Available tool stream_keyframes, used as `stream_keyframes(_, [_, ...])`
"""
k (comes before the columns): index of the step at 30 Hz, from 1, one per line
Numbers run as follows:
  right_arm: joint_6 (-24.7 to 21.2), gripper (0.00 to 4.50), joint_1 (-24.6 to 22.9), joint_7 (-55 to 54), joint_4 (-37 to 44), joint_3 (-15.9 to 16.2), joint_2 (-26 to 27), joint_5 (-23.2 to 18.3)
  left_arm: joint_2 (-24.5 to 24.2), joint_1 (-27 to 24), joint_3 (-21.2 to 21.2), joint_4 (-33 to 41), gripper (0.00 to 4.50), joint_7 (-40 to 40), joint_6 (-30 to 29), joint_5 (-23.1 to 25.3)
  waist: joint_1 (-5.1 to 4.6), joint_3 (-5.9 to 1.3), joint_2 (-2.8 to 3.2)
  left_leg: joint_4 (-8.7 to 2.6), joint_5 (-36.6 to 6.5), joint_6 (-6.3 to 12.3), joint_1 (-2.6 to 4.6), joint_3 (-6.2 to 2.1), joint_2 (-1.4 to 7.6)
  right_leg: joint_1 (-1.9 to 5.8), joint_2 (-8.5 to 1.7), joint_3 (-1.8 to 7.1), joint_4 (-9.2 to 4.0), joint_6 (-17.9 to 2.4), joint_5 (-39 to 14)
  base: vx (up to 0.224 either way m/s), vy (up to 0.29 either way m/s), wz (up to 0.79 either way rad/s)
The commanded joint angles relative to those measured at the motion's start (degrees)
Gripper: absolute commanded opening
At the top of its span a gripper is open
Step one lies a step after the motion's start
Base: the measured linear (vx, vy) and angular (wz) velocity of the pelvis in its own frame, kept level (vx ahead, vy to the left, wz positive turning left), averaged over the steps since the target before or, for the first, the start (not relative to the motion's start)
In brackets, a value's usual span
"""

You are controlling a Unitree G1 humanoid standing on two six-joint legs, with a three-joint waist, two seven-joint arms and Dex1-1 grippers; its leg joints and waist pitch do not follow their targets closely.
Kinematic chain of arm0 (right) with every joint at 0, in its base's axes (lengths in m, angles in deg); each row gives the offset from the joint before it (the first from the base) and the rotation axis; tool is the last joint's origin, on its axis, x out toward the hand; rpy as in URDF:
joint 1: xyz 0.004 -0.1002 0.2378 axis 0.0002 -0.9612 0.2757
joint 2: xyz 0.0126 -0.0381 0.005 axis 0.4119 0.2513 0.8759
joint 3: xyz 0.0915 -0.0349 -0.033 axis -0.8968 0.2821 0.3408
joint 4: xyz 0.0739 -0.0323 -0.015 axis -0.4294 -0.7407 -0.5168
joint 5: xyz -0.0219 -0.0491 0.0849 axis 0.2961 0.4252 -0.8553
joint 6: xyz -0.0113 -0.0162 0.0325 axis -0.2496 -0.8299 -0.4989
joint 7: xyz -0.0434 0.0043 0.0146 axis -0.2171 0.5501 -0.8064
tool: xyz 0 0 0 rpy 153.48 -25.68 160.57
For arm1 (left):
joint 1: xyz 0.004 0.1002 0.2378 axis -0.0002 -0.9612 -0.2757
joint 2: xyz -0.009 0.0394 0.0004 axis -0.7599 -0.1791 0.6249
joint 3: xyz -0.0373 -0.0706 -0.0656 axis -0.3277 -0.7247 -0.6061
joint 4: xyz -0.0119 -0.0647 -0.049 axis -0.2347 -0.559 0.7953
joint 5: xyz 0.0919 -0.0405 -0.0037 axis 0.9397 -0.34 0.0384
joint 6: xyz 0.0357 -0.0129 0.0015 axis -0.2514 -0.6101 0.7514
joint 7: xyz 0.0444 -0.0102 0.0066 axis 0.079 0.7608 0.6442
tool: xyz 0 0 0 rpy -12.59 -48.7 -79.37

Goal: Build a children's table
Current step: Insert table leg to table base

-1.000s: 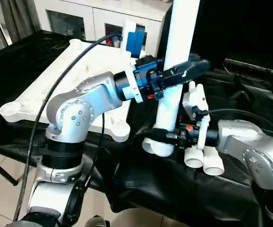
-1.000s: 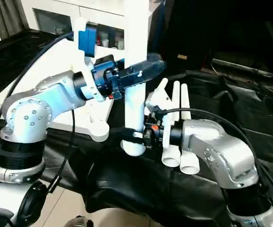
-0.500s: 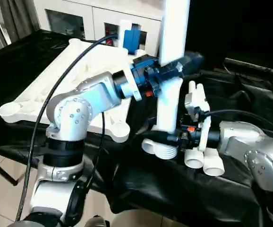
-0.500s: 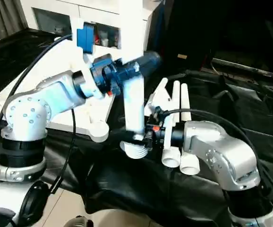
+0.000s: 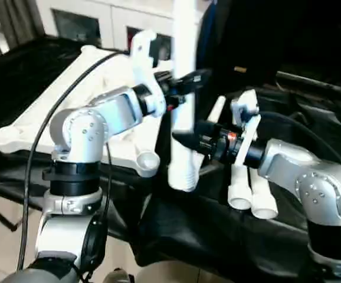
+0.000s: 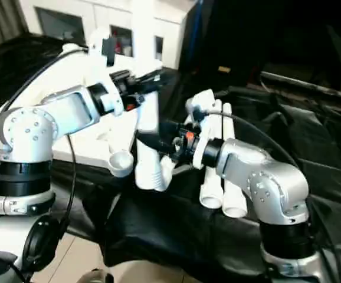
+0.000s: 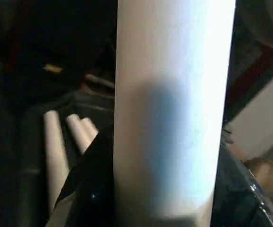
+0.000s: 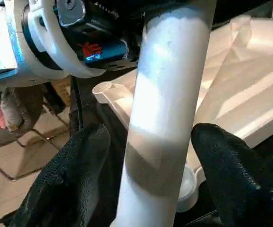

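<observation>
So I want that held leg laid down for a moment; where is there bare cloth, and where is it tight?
Bare black cloth lies beyond the right arm, right of the three loose legs. It is crowded between the tabletop and those legs, where the left gripper grips the held leg and the right gripper has jaws apart around it.

Smooth white plastic leg [image 5: 182, 118]; black cloth [image 5: 229, 230] (matt, creased); silvery metal forearms [image 5: 312, 183].

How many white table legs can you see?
4. One leg stands upright, clamped in the left gripper. Three legs lie side by side on the black cloth, under the right arm.
</observation>
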Motion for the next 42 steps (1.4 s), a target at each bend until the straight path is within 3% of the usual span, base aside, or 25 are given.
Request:
stream_keyframes(1, [-1.4, 3.25, 1.0, -1.0, -0.3, -1.4, -0.5, -1.1, 0.5, 1.1, 0.1, 0.0, 1.8, 0.9, -0.6, -0.5, 0.0, -4.09, 0.23, -4.6, -11.0, -5.84, 2.1, -1.02, 2.23, 1.66, -2.82, 2.35, -3.95, -7.4, -6.4, 0.0, 0.0, 0.0])
stream_keyframes(8, [-4.3, 3.25, 2.0, -1.6, -0.2, 0.3, -2.1, 1.5, 2.1, 2.3, -1.7, -0.3, 1.8, 3.8, -2.0, -0.1, 0.06, -3.86, -0.23, -4.75, -13.0, -6.35, 1.94, -1.05, 2.19, 1.71, -3.17, 2.41, -4.66, -5.3, -12.2, 0.0, 0.0, 0.0])
stream_keyframes(12, [-5.7, 3.25, 2.1, -5.5, 0.3, 4.4, -2.0, 4.3, 2.3, 2.3, -1.4, 0.2, 1.8, 4.4, -2.3, -0.1, 0.01, -4.03, -0.34, -4.72, -12.3, -6.88, 1.98, -1.18, 2.32, 1.63, -3.14, 2.41, -4.57, -4.7, -12.0, 0.0, 0.0, 0.0])
stream_keyframes(16, [-7.0, 3.25, 2.2, -7.4, 0.5, 5.6, 0.4, 4.3, 2.5, 2.3, -0.9, 0.6, 1.8, 4.5, -2.2, 0.4, -0.01, -4.2, -0.28, -4.67, -11.5, -6.95, 1.87, -1.1, 2.19, 1.69, -3.12, 2.36, -4.32, -5.2, -10.1, 0.0, 0.0, 0.0])
stream_keyframes(22, [-7.9, 3.25, 2.6, -7.7, 0.6, 4.8, 1.7, 3.3, 1.5, 2.1, 1.5, 2.1, 1.8, 3.4, -2.2, 1.9, 0.17, -4.3, -0.03, -4.83, -12.1, -7.72, 2.06, -1.18, 2.37, 1.66, -3.01, 2.37, -4.23, -4.3, -9.0, 0.0, 0.0, 0.0])
stream_keyframes(28, [-10.0, 3.25, 2.6, -5.2, 1.4, 4.2, -0.9, 1.8, 0.2, 1.9, 4.6, 3.6, 1.8, 1.3, -1.4, 3.3, 0.26, -4.32, -0.01, -4.75, -12.0, -7.94, 1.88, -1.12, 2.24, 1.83, -3.05, 2.41, -4.23, -3.7, -8.7, 0.0, 0.0, 0.0])
stream_keyframes(42, [-10.8, 3.25, 3.1, -4.0, -0.1, 3.8, -0.9, 0.7, 0.1, 1.9, 6.3, 5.7, 1.8, -1.6, -2.1, 2.6, 0.34, -4.45, -0.07, -4.58, -11.7, -7.52, 1.93, -1.07, 2.24, 1.81, -3.08, 2.33, -4.13, -5.1, -9.1, 0.0, 0.0, 0.0])
